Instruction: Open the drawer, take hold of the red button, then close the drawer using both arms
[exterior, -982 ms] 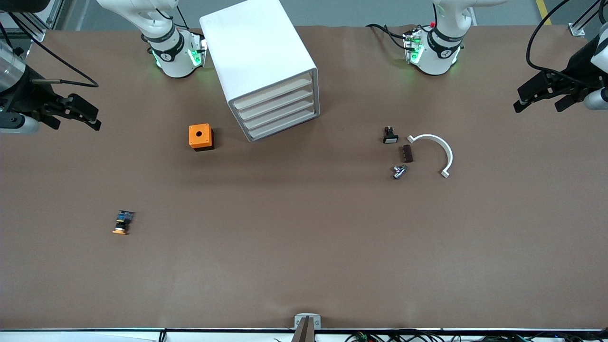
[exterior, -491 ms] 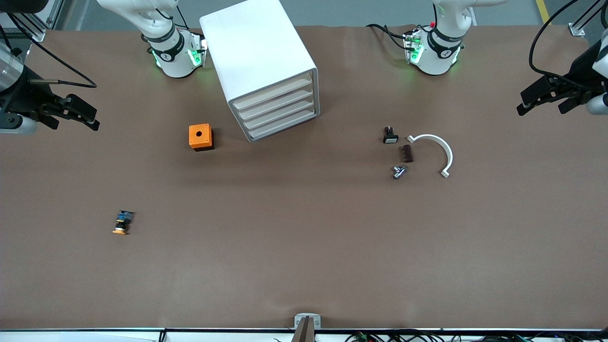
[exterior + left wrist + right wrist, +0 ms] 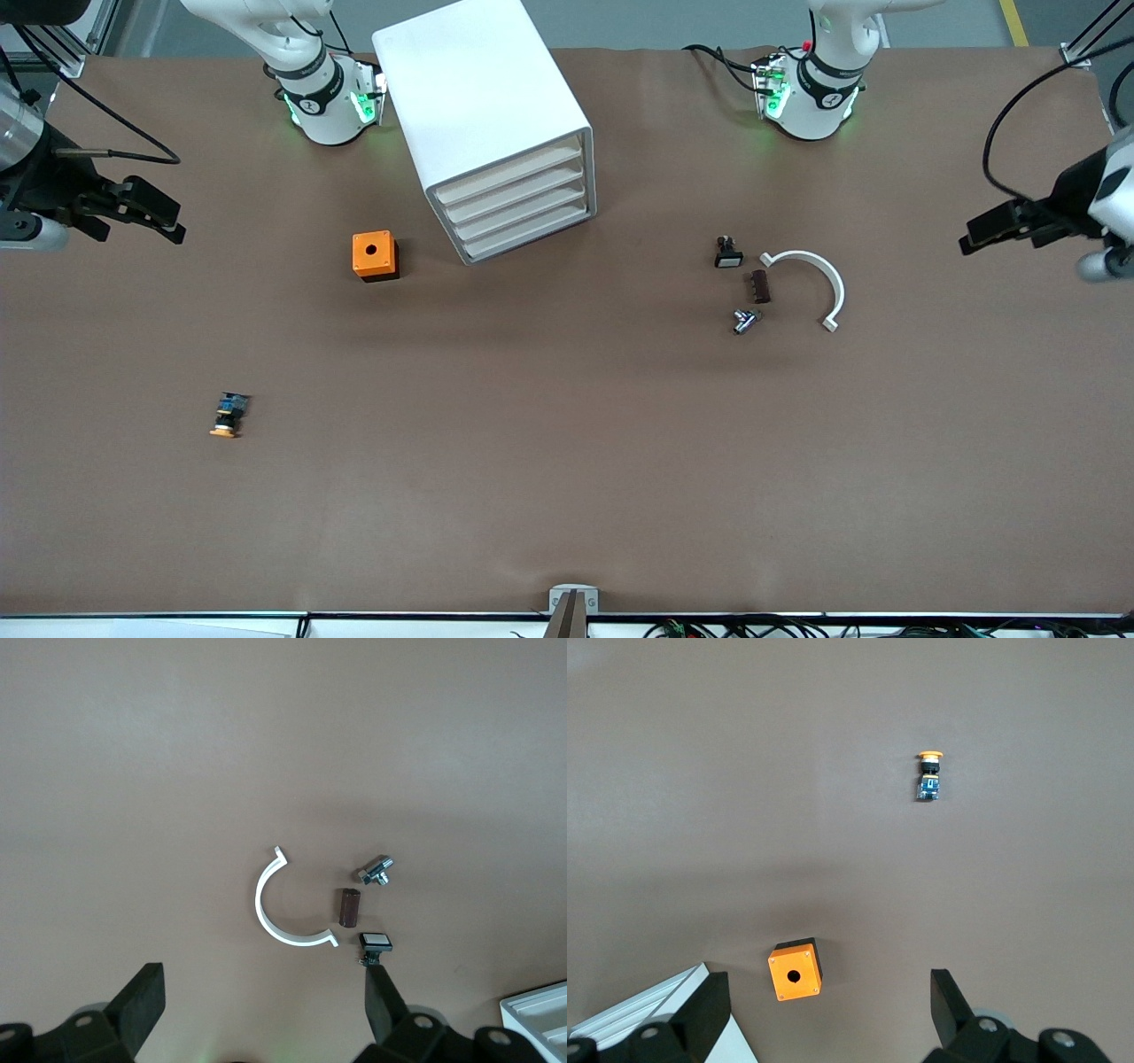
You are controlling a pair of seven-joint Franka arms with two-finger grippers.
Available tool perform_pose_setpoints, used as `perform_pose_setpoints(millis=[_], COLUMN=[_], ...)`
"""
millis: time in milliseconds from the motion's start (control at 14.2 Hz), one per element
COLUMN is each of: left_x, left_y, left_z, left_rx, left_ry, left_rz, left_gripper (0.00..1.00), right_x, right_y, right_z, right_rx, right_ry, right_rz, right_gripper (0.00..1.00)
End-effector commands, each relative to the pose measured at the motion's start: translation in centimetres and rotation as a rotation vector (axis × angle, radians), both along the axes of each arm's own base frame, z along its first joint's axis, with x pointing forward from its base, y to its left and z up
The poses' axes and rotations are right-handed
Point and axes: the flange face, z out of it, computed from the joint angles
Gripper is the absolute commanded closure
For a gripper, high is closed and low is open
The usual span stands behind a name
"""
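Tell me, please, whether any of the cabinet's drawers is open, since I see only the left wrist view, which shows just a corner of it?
Observer: None is. All four drawers of the cabinet sit flush and shut in the front view.
Operator: Is a button lying anywhere on the table?
Observer: An orange-capped button lies toward the right arm's end, nearer to the front camera than the orange box. No red-capped one shows in any view.
Operator: Where are the grippers?
Observer: The right gripper hangs open over the right arm's end of the table, and the left gripper hangs open over the left arm's end.
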Motion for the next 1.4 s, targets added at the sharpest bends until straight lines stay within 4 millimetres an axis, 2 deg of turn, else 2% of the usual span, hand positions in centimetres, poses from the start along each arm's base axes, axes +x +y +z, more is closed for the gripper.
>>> perform_pose_setpoints(millis=[0, 140, 281, 421, 491, 632, 912, 1123, 1193, 1333], left_x=[2.2, 3.2, 3.8, 4.3, 4.4, 4.9, 5.4, 4.9, 4.8, 4.1], left_y=[-0.2, -0.3, -0.9, -2.8, -4.6, -8.2, -17.9, -24.3, -26.3, -30.2], left_z=[-2.2, -5.0, -6.9, -9.3, -10.4, -11.6, -12.6, -16.7, -16.9, -19.2], left_rx=[0.013, 0.006, 0.002, -0.003, -0.008, -0.017, -0.049, -0.049, -0.042, -0.002], left_ry=[0.039, 0.085, 0.116, 0.156, 0.178, 0.215, 0.364, 0.533, 0.563, 0.652], left_rz=[-0.008, -0.011, -0.02, -0.049, -0.068, 0.016, 0.267, 0.518, 0.582, 0.703], left_gripper=[0.01, 0.01, 0.01, 0.01, 0.01, 0.01, 0.01, 0.01, 0.01, 0.01], right_x=[-0.6, -0.6, -0.6, -0.6, -0.6, -0.6, -0.6, -0.5, -0.5, -0.5], right_y=[-0.3, -0.3, -0.3, -0.3, -0.3, -0.3, -0.3, -0.3, -0.3, -0.2], right_z=[0.2, 0.2, 0.2, 0.2, 0.2, 0.2, 0.2, 0.1, 0.3, 0.3], right_rx=[0.015, 0.015, 0.015, 0.015, 0.015, 0.015, 0.015, 0.015, 0.015, 0.015], right_ry=[-0.004, -0.004, -0.005, -0.004, -0.005, -0.005, -0.002, -0.002, -0.004, -0.002], right_rz=[0.005, 0.005, 0.005, 0.005, 0.005, 0.005, 0.005, 0.005, 0.002, -0.001], right_gripper=[0.0, 0.0, 0.0, 0.0, 0.0, 0.0, 0.0, 0.0, 0.0, 0.0])
